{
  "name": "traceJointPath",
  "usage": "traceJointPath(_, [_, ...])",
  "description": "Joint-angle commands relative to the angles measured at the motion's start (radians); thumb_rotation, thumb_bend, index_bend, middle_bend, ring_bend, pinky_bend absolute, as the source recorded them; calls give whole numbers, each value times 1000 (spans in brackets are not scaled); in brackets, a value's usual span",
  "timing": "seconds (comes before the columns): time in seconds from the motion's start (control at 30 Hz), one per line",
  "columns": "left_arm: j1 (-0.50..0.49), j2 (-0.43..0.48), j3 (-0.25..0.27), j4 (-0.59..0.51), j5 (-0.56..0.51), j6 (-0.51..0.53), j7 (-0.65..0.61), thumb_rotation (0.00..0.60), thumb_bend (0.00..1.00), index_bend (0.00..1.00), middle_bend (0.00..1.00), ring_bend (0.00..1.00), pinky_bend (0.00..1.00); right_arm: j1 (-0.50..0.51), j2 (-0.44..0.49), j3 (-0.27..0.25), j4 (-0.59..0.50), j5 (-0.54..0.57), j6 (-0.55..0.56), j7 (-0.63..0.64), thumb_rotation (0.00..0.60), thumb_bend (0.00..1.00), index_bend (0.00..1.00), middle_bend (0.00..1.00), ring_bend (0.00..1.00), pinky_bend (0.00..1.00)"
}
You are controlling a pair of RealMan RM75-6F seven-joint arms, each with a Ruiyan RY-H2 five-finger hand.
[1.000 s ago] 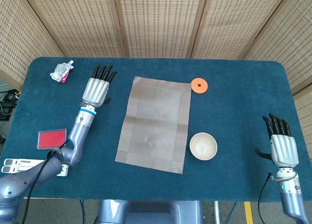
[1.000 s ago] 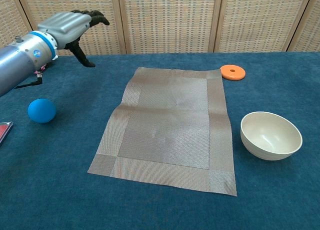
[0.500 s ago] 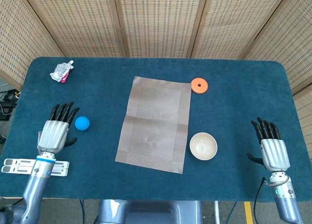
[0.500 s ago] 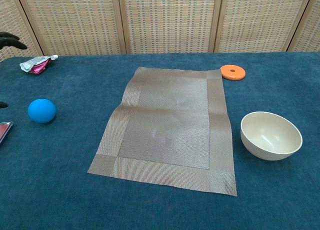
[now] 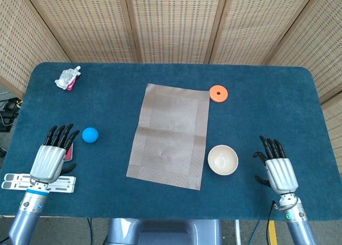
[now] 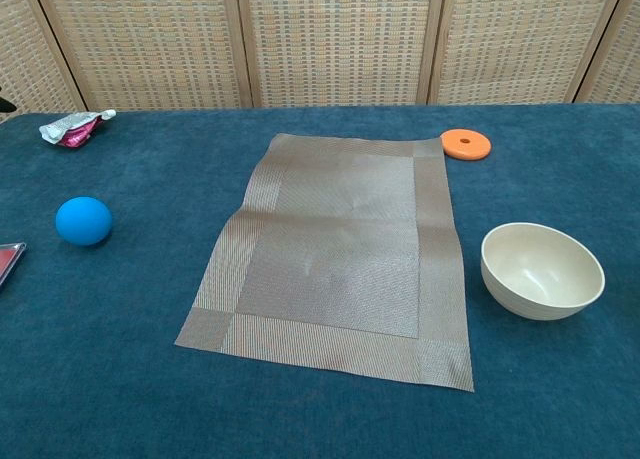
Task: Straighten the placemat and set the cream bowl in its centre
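A brown woven placemat (image 5: 171,134) (image 6: 338,249) lies mid-table, turned slightly askew, its left edge a little wavy. The cream bowl (image 5: 223,159) (image 6: 542,270) stands upright and empty on the blue cloth just right of the mat's near right corner. My left hand (image 5: 49,159) hovers at the near left, fingers extended and apart, holding nothing. My right hand (image 5: 278,168) is at the near right, a short way right of the bowl, fingers spread and empty. A fingertip of my left hand shows at the left edge of the chest view.
An orange disc (image 5: 218,93) (image 6: 466,143) sits by the mat's far right corner. A blue ball (image 5: 90,134) (image 6: 83,220) lies left of the mat. A crumpled pouch (image 5: 68,78) is at the far left. A red card (image 6: 6,260) and white strips (image 5: 16,182) lie near my left hand.
My left hand pulled back from beside the mat to the near left edge, uncovering the blue ball. My right hand moved left toward the bowl. Mat and bowl stayed put.
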Motion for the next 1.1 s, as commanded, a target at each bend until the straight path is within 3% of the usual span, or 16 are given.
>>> traceJointPath(0.03, [4,0,-5,0,-2,-7,1,600,132,101,0,0,0,13,-35,-2,4,-13,-6,-4,600,133,444,9,0,0])
traceJointPath(0.7, [23,0,-35,-2,2,-43,-6,600,125,101,0,0,0,67,-187,-23,-10,2,-115,-96,600,166,478,24,0,1])
traceJointPath(1.1, [30,6,-48,-3,9,-58,-24,600,122,101,0,0,0,102,-240,5,48,61,-183,-110,600,216,534,65,0,19])
